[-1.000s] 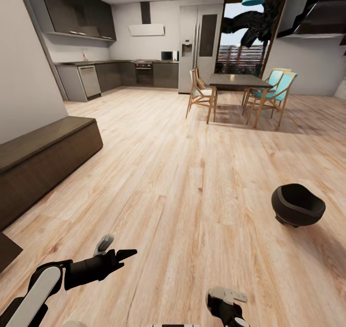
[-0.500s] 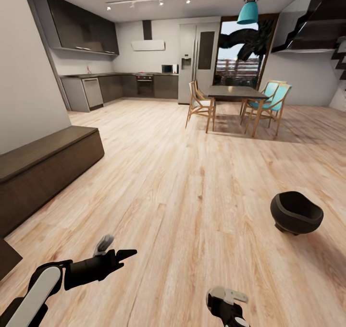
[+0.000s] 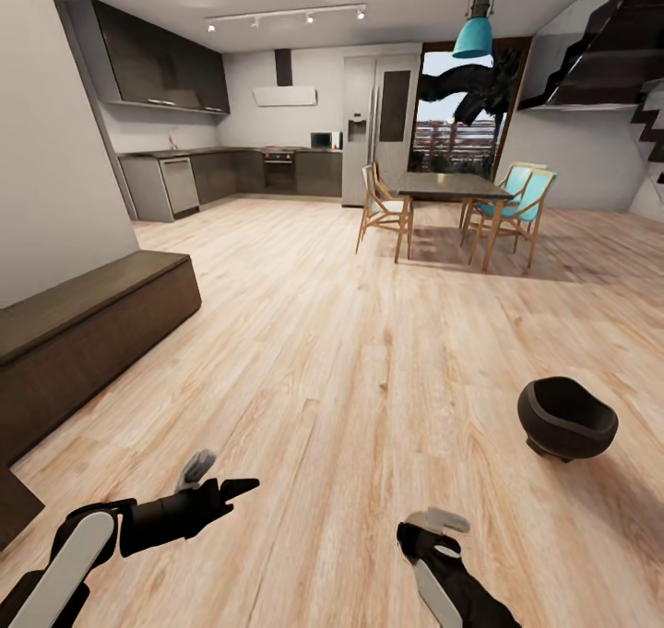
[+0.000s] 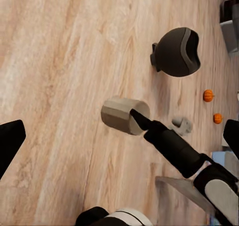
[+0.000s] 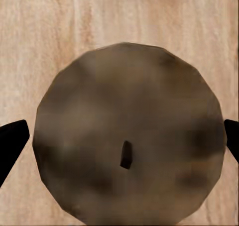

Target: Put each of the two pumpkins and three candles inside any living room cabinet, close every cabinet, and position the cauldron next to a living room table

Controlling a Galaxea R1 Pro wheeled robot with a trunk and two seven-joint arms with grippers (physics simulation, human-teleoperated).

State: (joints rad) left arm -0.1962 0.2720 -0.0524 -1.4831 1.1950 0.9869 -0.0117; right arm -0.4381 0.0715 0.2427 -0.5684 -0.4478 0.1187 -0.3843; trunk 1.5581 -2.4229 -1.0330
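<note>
Right pincer (image 3: 433, 520) clasps a candle (image 5: 127, 154) between its tips, while the left pincer (image 3: 221, 480) hangs released and empty over the plank floor (image 3: 369, 351). Cabinet (image 3: 83, 319) stands open along the left wall, well apart from the cauldron (image 3: 564, 417) on the floor to the right. In the left wrist view two pumpkins (image 4: 208, 95) lie on the floor beyond the cauldron.

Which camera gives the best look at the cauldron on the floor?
The head view: the cauldron stands whole on the wooden floor, wide mouth up, with the room around it. The left wrist view also shows it whole, seen at a slant, belly and rim. The right wrist view faces a candle end-on.
</note>
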